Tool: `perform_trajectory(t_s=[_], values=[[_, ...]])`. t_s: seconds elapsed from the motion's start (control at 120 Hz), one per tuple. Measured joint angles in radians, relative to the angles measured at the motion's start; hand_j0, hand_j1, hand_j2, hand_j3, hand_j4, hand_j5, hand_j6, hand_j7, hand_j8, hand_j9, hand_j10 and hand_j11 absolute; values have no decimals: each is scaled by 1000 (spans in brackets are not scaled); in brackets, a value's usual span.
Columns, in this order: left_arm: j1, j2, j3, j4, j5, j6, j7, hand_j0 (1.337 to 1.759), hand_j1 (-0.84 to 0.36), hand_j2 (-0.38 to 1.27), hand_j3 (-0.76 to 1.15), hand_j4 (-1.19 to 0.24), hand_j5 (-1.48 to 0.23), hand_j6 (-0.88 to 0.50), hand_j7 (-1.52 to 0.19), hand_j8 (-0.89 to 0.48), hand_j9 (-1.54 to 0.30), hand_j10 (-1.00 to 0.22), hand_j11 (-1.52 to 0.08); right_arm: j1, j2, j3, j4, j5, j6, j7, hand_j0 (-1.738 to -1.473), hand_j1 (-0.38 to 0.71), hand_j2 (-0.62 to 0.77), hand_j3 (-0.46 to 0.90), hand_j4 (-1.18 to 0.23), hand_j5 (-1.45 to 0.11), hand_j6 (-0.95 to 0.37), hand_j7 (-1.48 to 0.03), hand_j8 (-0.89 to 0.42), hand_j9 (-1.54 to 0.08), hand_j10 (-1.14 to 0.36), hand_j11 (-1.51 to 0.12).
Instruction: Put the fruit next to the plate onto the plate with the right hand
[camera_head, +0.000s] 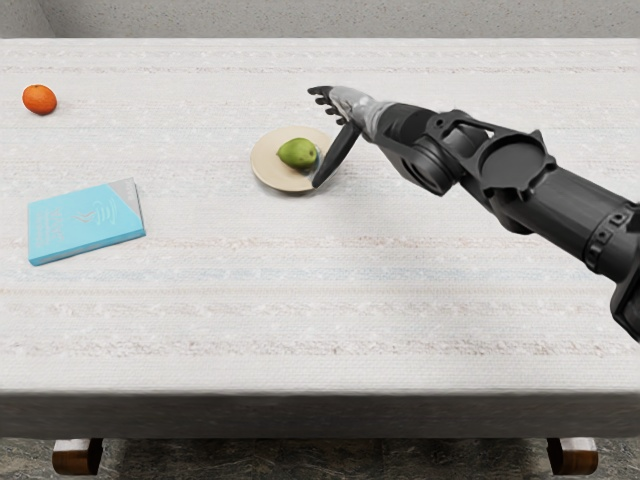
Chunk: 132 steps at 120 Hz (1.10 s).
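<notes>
A green pear-like fruit (297, 153) lies on the round tan plate (272, 168) near the middle of the table. My right hand (327, 125) hovers just to the right of the plate, its arm reaching in from the right edge. Its fingers are spread, the thumb pointing down toward the plate's right rim, and they hold nothing. The hand is apart from the fruit.
An orange (39, 99) sits at the far left of the table. A light blue book (85, 220) lies on the left side, nearer the front. The table's front edge runs along the bottom of the view.
</notes>
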Motion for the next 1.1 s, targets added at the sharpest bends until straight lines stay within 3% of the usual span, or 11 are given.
perform_trajectory(t_s=[0.075, 0.2, 0.267, 0.408, 0.558, 0.725, 0.983, 1.1], values=[[0, 0, 0, 0, 0, 0, 0, 1658, 349, 0, 0, 0, 0, 0, 0, 0, 0, 0, 0, -6, 0, 4, 0, 19, 79, 35, -1658, -320, 12, 0, -29, -38, -26, -38, -24, -38, -29, -38], [0, 0, 0, 1, 0, 0, 0, 1658, 349, 0, 0, 0, 0, 0, 0, 0, 0, 0, 0, -24, 0, 41, 2, 94, 308, 167, -1658, -334, 7, 0, -16, -21, -14, -21, -13, -21, -16, -21], [0, 0, 0, 1, 0, 0, 0, 1658, 349, 0, 0, 0, 0, 0, 0, 0, 0, 0, 0, -53, -16, 82, 2, 112, 422, 217, -1658, -338, 5, 0, -12, -15, -11, -15, -10, -15, -12, -15], [0, 0, 0, 0, 0, 0, 0, 1658, 349, 0, 0, 0, 0, 0, 0, 0, 0, 0, 0, -112, -98, 126, 3, 167, 544, 271, -1658, -344, 3, 0, -6, -8, -6, -7, -5, -8, -6, -8], [0, 0, 0, 0, 0, 0, 0, 1658, 349, 0, 0, 0, 0, 0, 0, 0, 0, 0, 0, -183, -225, 138, 3, 201, 576, 358, -1658, -347, 2, 0, -3, -4, -3, -4, -3, -4, -3, -4], [0, 0, 0, 0, 0, 0, 0, 1658, 349, 0, 0, 0, 0, 0, 0, 0, 0, 0, 0, -267, -374, 211, 3, 209, 584, 386, -1658, -349, 2, 0, -1, -2, -1, -2, -1, -2, -1, -2], [8, 0, 0, 0, -1, 0, 0, 1658, 349, 0, 0, 0, 0, 0, 0, 0, 0, 0, 0, -405, -611, 332, 2, 213, 586, 394, -1658, -349, 2, 0, 0, 0, 0, 0, 0, 0, 0, 0], [8, 0, 0, 0, -1, 0, 0, 1658, 349, 0, 0, 0, 0, 0, 0, 0, 0, 0, 0, -442, -663, 360, 2, 222, 586, 394, -1658, -349, 3, 0, 0, 0, 1, 0, 1, 0, 1, 0]])
